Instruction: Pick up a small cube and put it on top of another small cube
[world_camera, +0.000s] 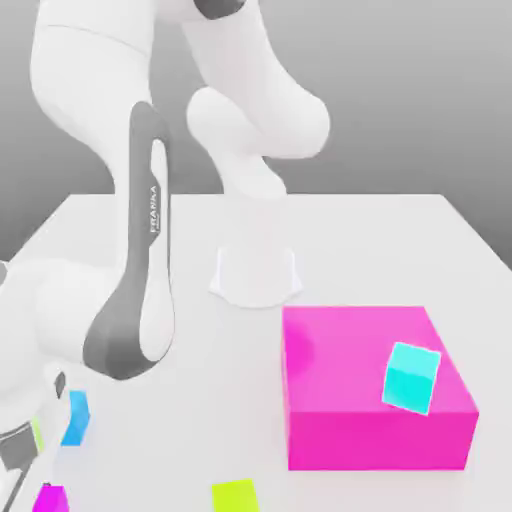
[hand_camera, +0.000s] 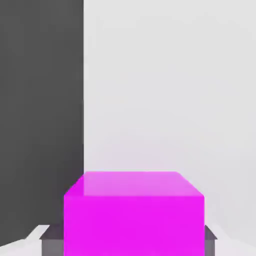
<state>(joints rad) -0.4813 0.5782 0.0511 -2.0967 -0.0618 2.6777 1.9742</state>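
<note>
At the far left of the exterior view, the white Franka arm (world_camera: 140, 290) bent steeply down over the near corner of the flat white table (world_camera: 400, 240), its hand low above the surface. Beneath that hand sat a small glossy magenta cube (world_camera: 50, 498), partly cut off by the edge of the view. In the hand view this same cube stood between the two fingers of the gripper (hand_camera: 129, 240). The grey finger pads (hand_camera: 51, 243) lay flush against its two opposite sides, so the fingers were closed on the cube. Its base was out of sight in that view, so whether it rested on the table could not be told.

Just to the right of the hand in the exterior view, a small bright blue cube (world_camera: 75, 417) stood on the table, close to the arm's lower link. Further right, near the front edge, lay a small yellow-green cube (world_camera: 235, 495), apart from both others. Behind it, towards the middle of the table, rose the arm's round white base (world_camera: 255, 275).

On the exterior view's right stood a large flat-topped magenta block (world_camera: 360, 420), much broader than the cubes. A small cyan cube (world_camera: 411, 377) rested on its top face, towards the right front part, turned slightly askew to the block's edges.
</note>
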